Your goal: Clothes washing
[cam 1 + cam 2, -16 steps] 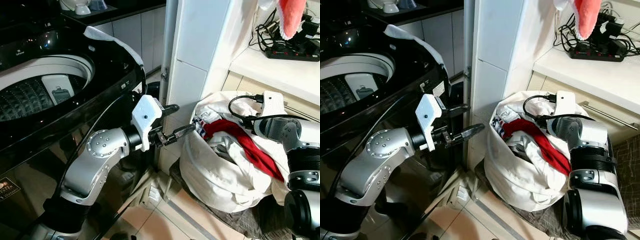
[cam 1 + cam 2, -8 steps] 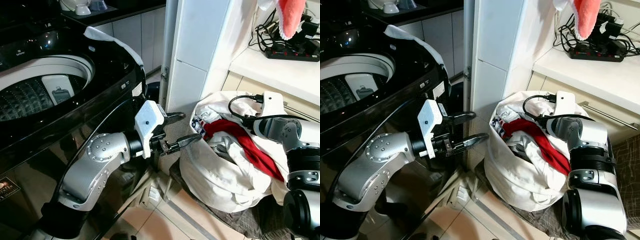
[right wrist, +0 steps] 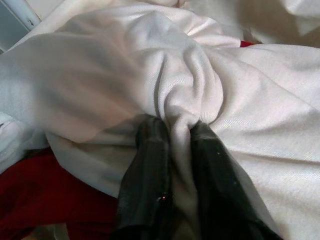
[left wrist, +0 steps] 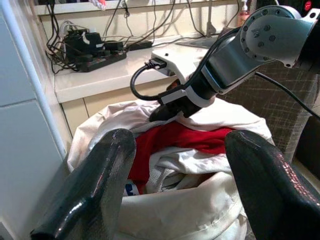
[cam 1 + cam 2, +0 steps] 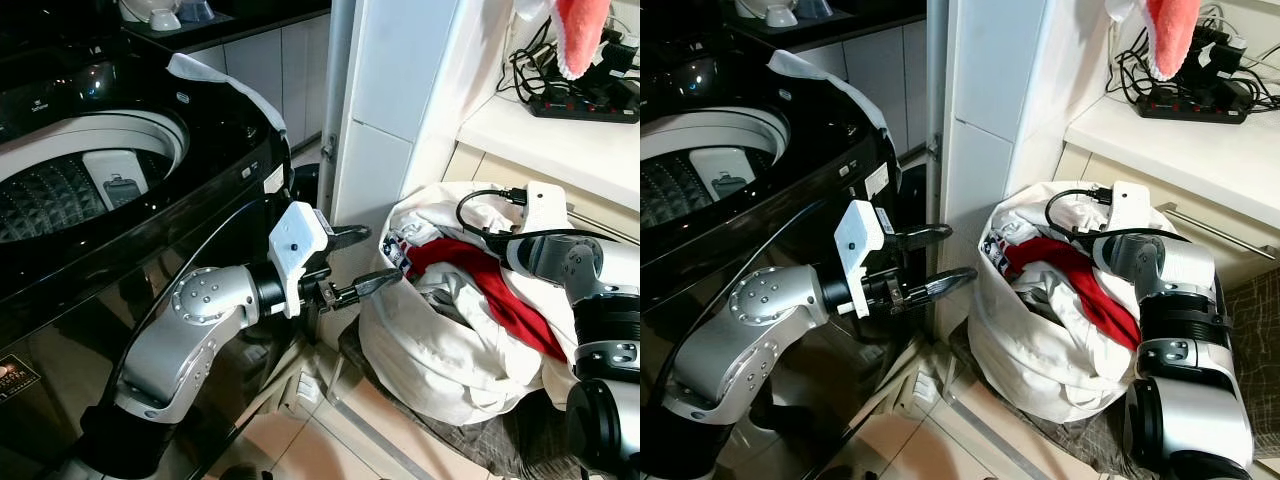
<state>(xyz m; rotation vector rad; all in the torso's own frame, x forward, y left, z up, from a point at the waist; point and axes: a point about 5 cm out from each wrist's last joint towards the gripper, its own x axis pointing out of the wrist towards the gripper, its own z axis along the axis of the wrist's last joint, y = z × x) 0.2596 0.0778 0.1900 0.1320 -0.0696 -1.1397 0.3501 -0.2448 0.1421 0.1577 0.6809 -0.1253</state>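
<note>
Right gripper pinching white laundry in the bag, left gripper open beside it

The washer (image 5: 120, 150) stands lid-up on the robot's left, its drum ready for a load; the white bag (image 5: 440, 350) of clothes sits on a dark fabric-covered seat beside a white pillar (image 5: 390, 110) that stands between them, so any lift must clear it. The red garment (image 5: 490, 280) lies partly under white cloth. The right gripper (image 3: 175, 150) has closed on a fold of white cloth (image 3: 185, 90), likely to pull it out. The left gripper (image 5: 350, 262) hovers at the bag's rim, fingers spread wide, holding nothing.
</note>
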